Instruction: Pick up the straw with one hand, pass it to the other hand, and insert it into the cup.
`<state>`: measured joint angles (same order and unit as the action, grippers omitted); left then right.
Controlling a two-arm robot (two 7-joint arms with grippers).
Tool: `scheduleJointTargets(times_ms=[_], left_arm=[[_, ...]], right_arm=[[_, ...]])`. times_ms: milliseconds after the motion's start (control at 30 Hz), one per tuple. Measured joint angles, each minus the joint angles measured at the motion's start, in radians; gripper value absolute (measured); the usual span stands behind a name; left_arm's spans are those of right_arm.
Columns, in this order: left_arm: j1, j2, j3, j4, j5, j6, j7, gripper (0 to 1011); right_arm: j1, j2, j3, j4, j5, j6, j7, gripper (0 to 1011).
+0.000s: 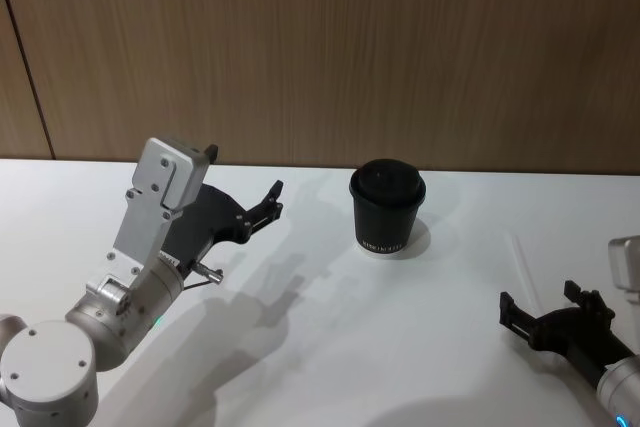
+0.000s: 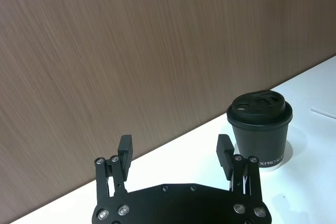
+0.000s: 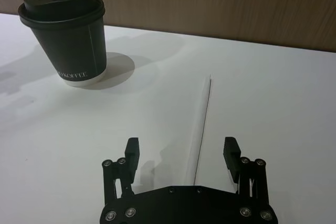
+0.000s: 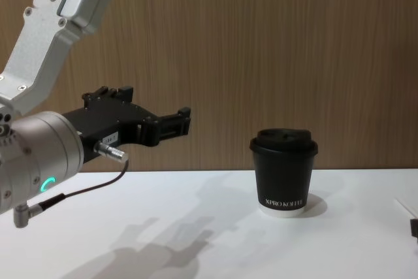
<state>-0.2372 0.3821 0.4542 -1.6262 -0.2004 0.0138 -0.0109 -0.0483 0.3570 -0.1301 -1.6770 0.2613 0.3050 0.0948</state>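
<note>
Straw (image 3: 203,119) flat on the table (image 1: 320,347), right of the cup (image 1: 388,209) — not held.
Right gripper (image 1: 540,299) at the head view's lower right, fingers apart, lined up with the straw's near end; left gripper (image 1: 272,202) raised at left, fingers apart too.

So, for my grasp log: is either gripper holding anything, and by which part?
Nothing is held. The left gripper and right gripper are open; the long thin white straw lies on the white table before the right one.
</note>
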Motion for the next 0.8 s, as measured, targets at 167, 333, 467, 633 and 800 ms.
scheduleJointTargets(times_ms=[167,333,467,633,800], left_arm=[[0.0,0.0,0.0,0.0,0.0,0.0,0.0,1003],[0.0,0.0,0.0,0.0,0.0,0.0,0.0,1003],[0.0,0.0,0.0,0.0,0.0,0.0,0.0,1003],[0.0,0.0,0.0,0.0,0.0,0.0,0.0,1003],[0.0,0.0,0.0,0.0,0.0,0.0,0.0,1003]], right_arm=[[0.003,-0.005,0.002,0.004,0.0,0.011,0.002,1001],[0.005,-0.009,0.005,0.008,-0.001,0.02,0.003,1001],[0.006,-0.012,0.007,0.01,-0.002,0.027,0.004,1001],[0.007,-0.017,0.011,0.012,-0.003,0.039,0.005,1001],[0.009,-0.022,0.015,0.012,-0.004,0.052,0.005,1001]])
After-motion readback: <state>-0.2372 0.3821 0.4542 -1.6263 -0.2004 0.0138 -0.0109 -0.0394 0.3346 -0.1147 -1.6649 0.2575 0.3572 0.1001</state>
